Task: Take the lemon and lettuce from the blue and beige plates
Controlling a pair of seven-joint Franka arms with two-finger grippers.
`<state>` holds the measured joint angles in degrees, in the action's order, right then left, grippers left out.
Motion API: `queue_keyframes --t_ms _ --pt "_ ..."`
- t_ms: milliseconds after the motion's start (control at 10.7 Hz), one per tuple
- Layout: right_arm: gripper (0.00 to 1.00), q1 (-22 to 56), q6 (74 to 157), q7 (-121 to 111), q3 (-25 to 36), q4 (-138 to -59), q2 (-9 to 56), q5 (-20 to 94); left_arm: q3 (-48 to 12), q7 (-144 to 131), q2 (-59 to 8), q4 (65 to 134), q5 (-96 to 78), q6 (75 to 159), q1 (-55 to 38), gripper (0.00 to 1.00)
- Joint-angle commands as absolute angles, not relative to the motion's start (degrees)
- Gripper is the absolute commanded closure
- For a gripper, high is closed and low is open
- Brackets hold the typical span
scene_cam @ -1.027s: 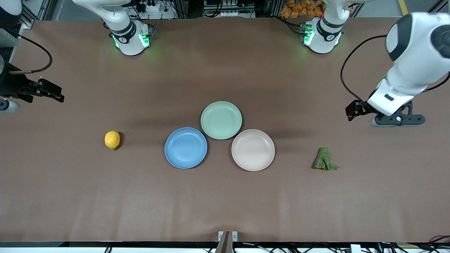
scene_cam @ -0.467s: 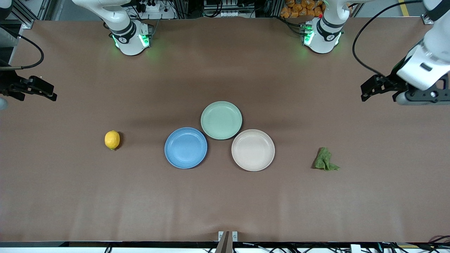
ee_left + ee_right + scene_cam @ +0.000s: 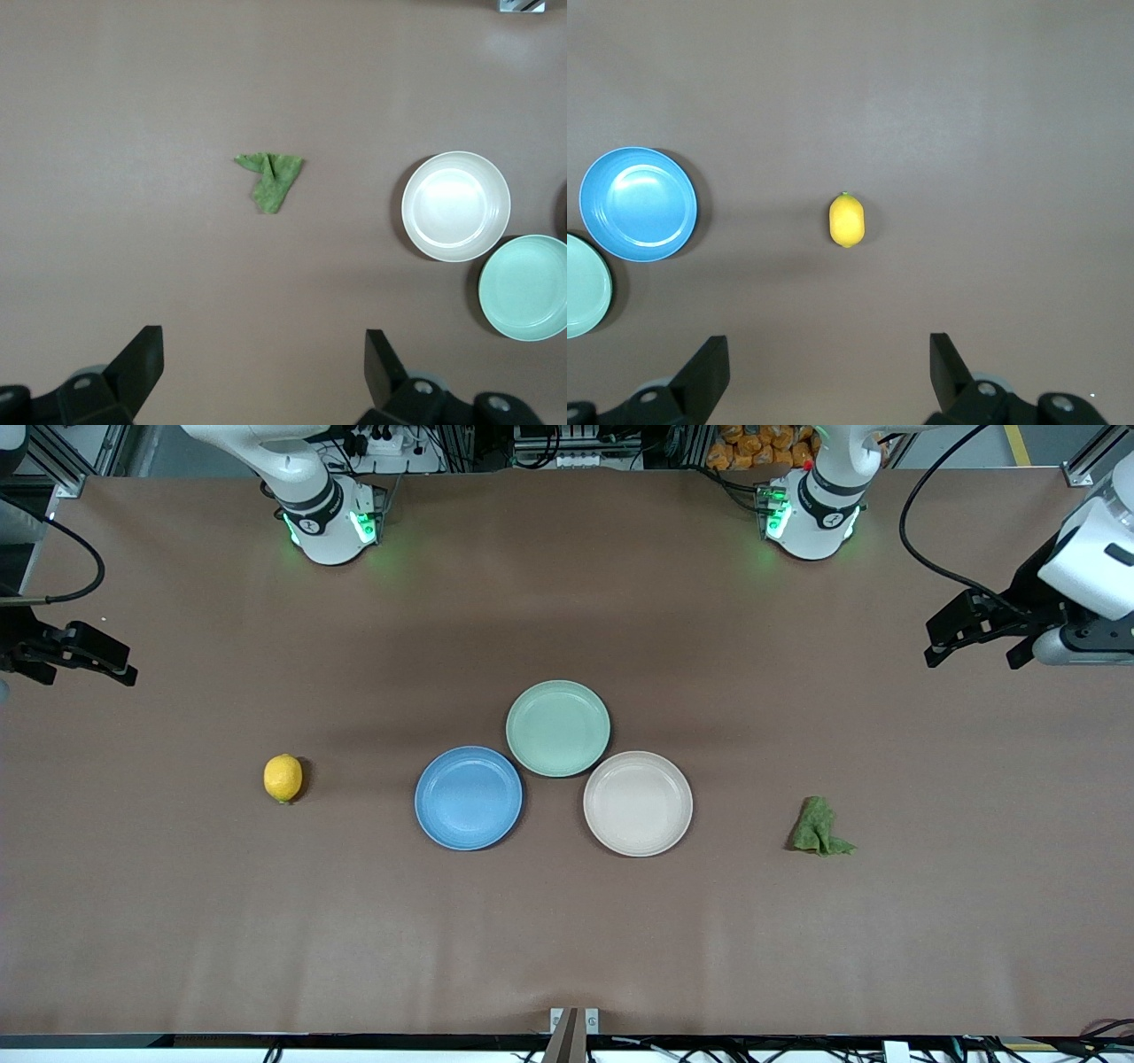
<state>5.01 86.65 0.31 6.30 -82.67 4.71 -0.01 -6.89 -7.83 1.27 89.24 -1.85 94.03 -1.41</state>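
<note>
1. The left pincer (image 3: 952,631) hangs in the air over the bench at the left arm's end, its fingers (image 3: 142,363) spread wide with nothing between them. In its wrist view only the two dark fingertips show; the rest of it is cut off by the frame.
2. The right pincer (image 3: 93,657) hangs over the right arm's end of the bench, also spread and empty. The front view crops only its rear part at the frame's edge, and its wrist view shows only the fingers (image 3: 707,372).
3. The lettuce (image 3: 820,828), a crumpled green leaf, lies flat on the bench, well apart from the left pincer and nearer to the front camera than the spot under it. It sits off any plate, beside the beige plate (image 3: 638,803) toward the left arm's end.
4. The lemon (image 3: 283,778) lies on the bare bench too, well apart from the right pincer, beside the blue plate (image 3: 469,798) toward the right arm's end.
5. Both of these plates are empty, and a mint-green plate (image 3: 558,728) sits just beside them, farther from the front camera.
6. The bench (image 3: 567,939) is covered in a plain brown sheet. Along its edge by the arms' bases stand metal framing, cables and a heap of orange things too small to identify.
</note>
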Motion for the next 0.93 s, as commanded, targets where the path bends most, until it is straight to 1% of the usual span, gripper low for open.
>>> queue_keyframes --t_ms 0,280,560,841 --pt "0.00 5.5 86.3 0.5 7.1 -80.9 5.6 0.0 -6.6 -6.1 1.8 88.6 -2.1 92.6 -1.2 0.00" --pt "0.00 5.4 87.8 0.5 7.4 -82.2 4.8 0.7 -6.7 -6.0 1.8 88.6 -1.1 91.5 -1.3 0.00" --pt "0.00 5.4 89.2 0.5 7.5 -87.1 1.8 0.7 -6.7 -1.9 1.8 88.3 -0.1 90.1 -1.3 0.00" --pt "0.00 5.4 89.1 0.5 7.4 -88.7 0.1 0.6 -6.7 -2.0 1.8 87.9 -0.8 90.1 -1.3 0.00"
